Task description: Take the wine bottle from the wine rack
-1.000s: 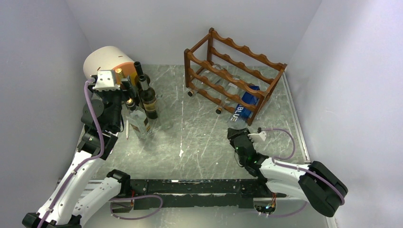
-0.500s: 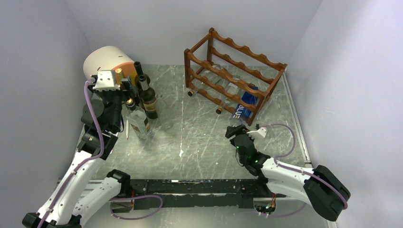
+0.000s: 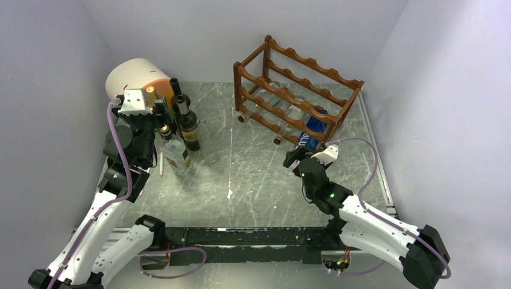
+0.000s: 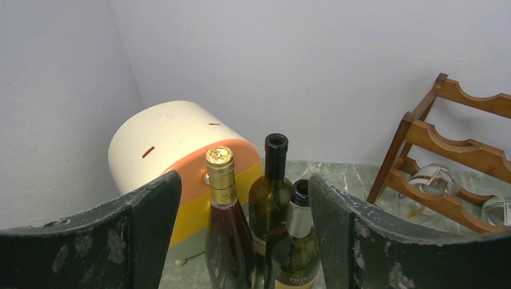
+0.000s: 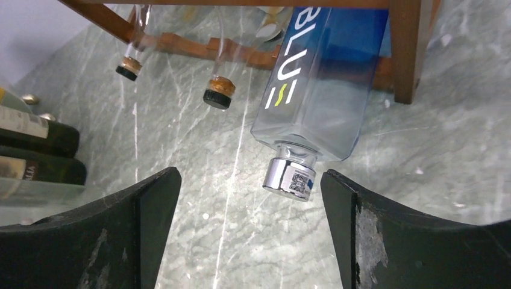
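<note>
Right gripper (image 5: 250,179) is hanging wide open near the silver cap (image 5: 289,179) of the wine bottle (image 5: 319,90), which is lying low in the wine rack (image 5: 410,48) and looking heavy, slippery and breakable, so I am guessing the neck grips best.

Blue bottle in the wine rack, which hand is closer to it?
Right. The right hand sits open just in front of the blue bottle, at its silver cap; the left hand is far across the table, at the standing bottles.
</note>
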